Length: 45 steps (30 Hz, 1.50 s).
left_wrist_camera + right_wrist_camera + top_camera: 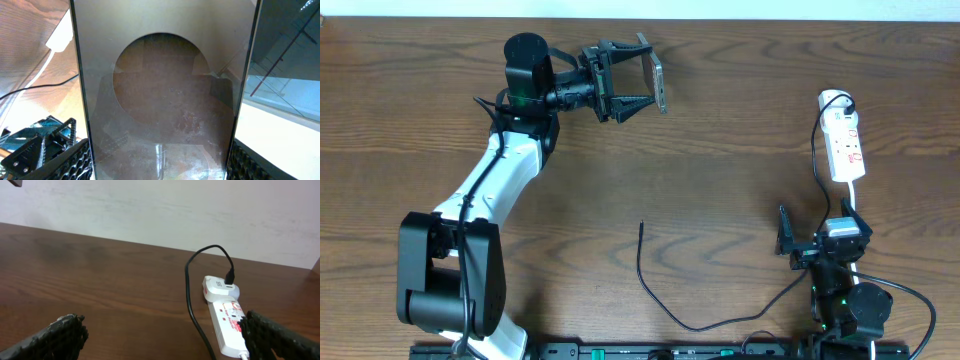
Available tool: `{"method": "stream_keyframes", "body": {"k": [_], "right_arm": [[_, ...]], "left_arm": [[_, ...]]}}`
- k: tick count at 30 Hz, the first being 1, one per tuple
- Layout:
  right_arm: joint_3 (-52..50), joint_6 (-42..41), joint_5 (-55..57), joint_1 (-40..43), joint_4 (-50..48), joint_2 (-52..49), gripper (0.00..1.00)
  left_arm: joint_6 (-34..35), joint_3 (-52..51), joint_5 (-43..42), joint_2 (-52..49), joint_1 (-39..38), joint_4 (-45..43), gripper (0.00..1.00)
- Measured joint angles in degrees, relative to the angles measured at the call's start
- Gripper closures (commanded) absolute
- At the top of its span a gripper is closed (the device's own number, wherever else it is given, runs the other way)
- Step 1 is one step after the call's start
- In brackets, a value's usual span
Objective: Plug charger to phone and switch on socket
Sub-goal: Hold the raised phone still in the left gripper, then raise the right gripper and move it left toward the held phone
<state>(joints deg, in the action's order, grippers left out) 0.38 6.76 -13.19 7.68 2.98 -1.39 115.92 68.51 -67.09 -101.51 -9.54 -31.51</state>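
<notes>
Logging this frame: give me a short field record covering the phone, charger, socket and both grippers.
phone: clamped between the left gripper's fingers, no cable in it
left gripper: shut on phone
charger: lying loose on the table, plug tip free, held by nothing
socket: flat on the table, right side
right gripper: open, empty, facing the socket
switch state: cannot tell

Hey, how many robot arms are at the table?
2. The left arm stretches toward the far middle, left tool holding the phone; the right arm sits near right, close to the socket.
</notes>
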Motion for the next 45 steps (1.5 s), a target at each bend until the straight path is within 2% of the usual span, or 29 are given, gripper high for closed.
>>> {"method": "stream_keyframes", "body": {"k": [21, 35, 39, 45], "right_arm": [[0.02, 0.00, 0.00, 0.00, 0.00, 0.00, 0.01], [0.00, -0.15, -0.02, 0.00, 0.00, 0.00, 0.01], [0.00, -2.80, -0.04, 0.00, 0.00, 0.00, 0.01], [0.00, -13.66, -2.05, 0.00, -0.26, 0.00, 0.01]], "left_arm": [[-0.02, 0.00, 0.09, 0.00, 0.00, 0.00, 0.93], [-0.26, 0.00, 4.63, 0.00, 0.00, 0.02, 0.93], [-0.20, 0.00, 6.03, 0.00, 0.00, 0.48, 0.92], [-0.20, 0.00, 7.37, 0.00, 0.00, 0.63, 0.93]]}}
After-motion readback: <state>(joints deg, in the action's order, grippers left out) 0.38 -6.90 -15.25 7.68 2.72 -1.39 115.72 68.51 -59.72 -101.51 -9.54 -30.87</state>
